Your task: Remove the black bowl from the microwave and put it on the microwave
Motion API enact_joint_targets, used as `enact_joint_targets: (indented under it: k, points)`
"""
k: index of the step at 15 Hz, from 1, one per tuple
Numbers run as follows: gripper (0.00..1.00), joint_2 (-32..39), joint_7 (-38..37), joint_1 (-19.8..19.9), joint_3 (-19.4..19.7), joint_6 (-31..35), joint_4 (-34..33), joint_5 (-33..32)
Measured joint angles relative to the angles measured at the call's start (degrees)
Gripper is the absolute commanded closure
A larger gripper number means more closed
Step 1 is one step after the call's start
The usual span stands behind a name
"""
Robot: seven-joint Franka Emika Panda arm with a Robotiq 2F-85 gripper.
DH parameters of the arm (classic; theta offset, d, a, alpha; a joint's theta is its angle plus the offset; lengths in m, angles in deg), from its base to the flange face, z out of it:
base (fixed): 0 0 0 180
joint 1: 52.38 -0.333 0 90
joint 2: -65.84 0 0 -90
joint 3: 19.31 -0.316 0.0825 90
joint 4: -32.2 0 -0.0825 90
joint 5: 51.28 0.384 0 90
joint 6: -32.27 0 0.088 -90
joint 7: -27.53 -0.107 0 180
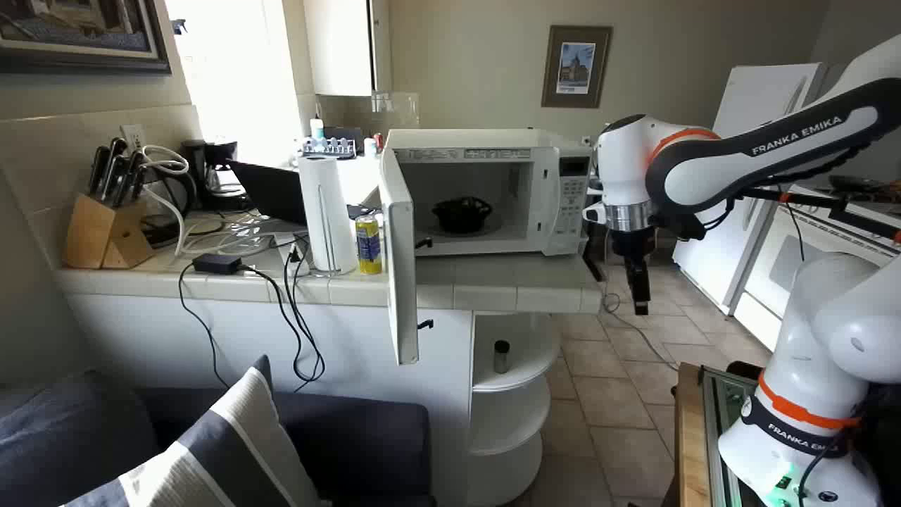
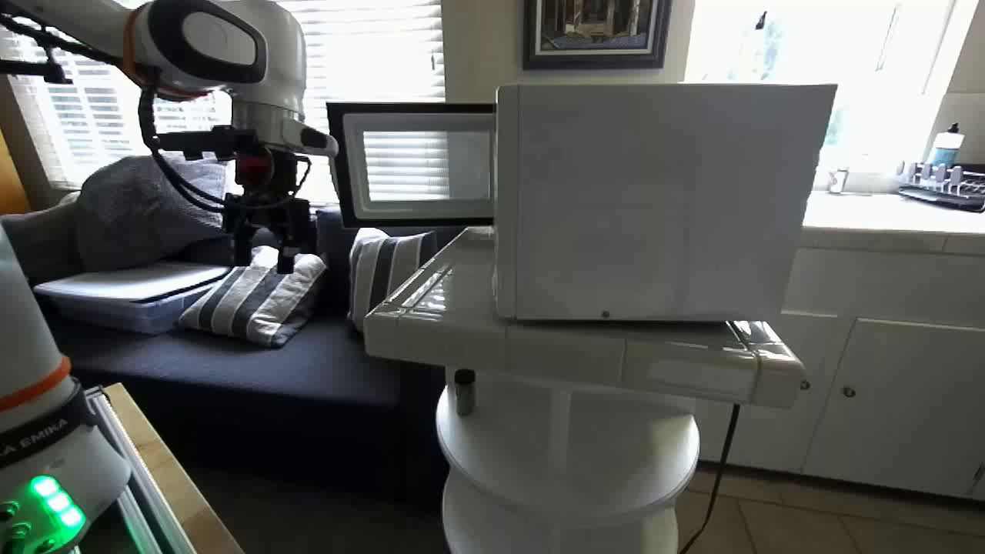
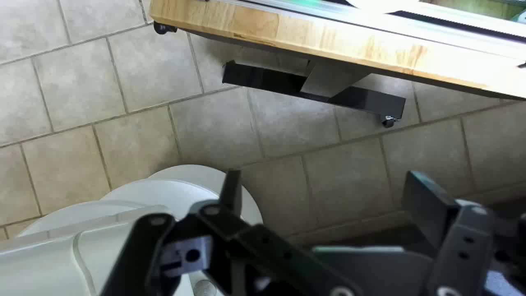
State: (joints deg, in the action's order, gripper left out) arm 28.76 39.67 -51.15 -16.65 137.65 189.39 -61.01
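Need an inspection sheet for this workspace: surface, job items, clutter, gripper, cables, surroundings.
Surface: tiled counter, with the microwave standing on it.
Job items: black bowl inside the microwave; door open.
Clutter: knife block, paper towel roll and yellow can on the counter.
Gripper: open, holding nothing, outside the microwave.
Cables: black cords hang over the counter edge; power adapter lies on top.
Surroundings: sofa, striped pillow, fridge, small jar on a shelf below the counter.
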Motion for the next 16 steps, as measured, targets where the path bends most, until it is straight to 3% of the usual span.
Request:
enact_joint_targets:
  k: [16]
  points:
    - [0.0,0.1,0.14,-0.06,0.0,0.4,-0.71,-0.71]
